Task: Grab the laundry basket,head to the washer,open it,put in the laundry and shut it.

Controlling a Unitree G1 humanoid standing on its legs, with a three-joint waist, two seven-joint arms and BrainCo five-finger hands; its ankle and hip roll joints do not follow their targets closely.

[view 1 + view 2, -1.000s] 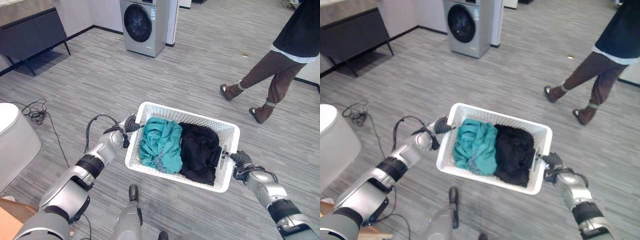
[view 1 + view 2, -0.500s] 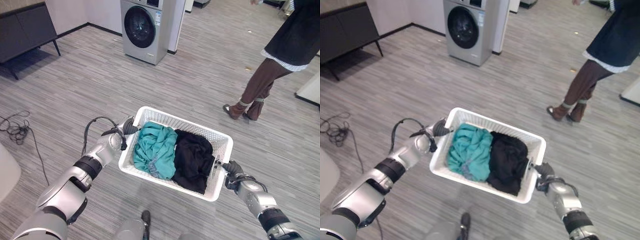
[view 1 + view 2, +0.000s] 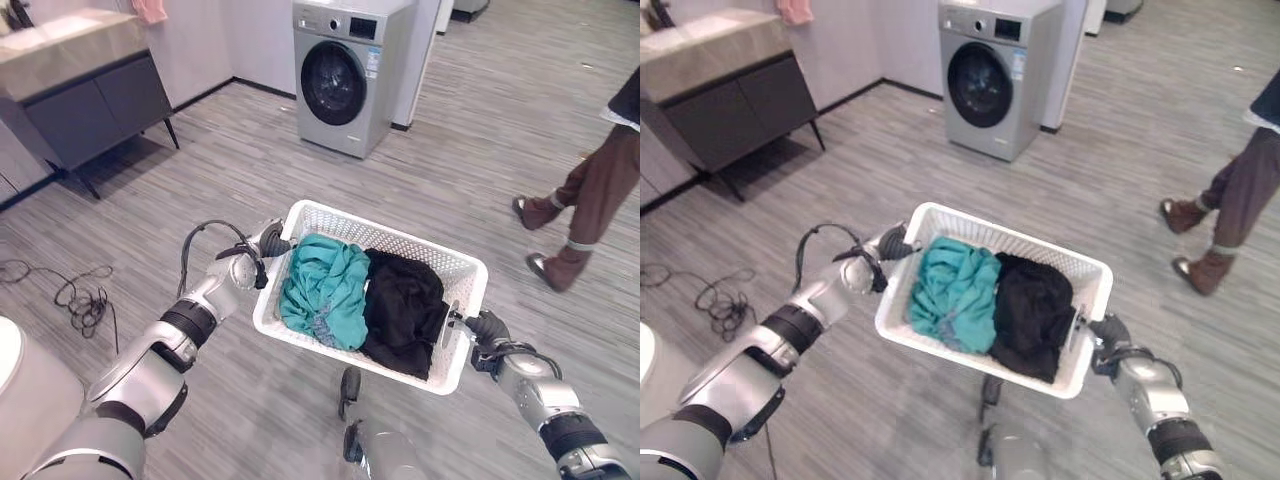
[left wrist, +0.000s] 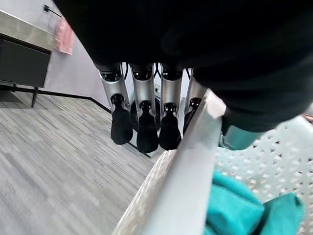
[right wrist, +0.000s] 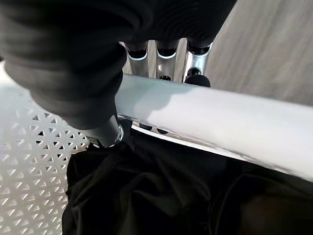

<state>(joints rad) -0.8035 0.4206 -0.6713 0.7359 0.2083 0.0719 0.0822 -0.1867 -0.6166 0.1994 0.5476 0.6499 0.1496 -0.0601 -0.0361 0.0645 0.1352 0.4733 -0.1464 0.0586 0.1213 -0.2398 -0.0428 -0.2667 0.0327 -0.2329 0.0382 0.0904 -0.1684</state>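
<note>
I hold a white perforated laundry basket (image 3: 392, 238) off the floor between both hands. My left hand (image 3: 268, 241) is curled round the rim (image 4: 183, 181) at its left end, and my right hand (image 3: 482, 327) is curled round the rim (image 5: 220, 122) at its right end. Inside lie a teal garment (image 3: 322, 287) on the left and a black garment (image 3: 402, 305) on the right. The silver front-loading washer (image 3: 345, 75) stands ahead against the far wall with its round dark door shut.
A dark cabinet with a stone top (image 3: 85, 90) stands at the far left. A person's legs (image 3: 585, 205) are at the right, on the grey plank floor. A white rounded object (image 3: 25, 385) sits at the lower left.
The camera has swung, so the washer now shows further right and nearer. The person also shows further right. Both hands still hold the basket the same way.
</note>
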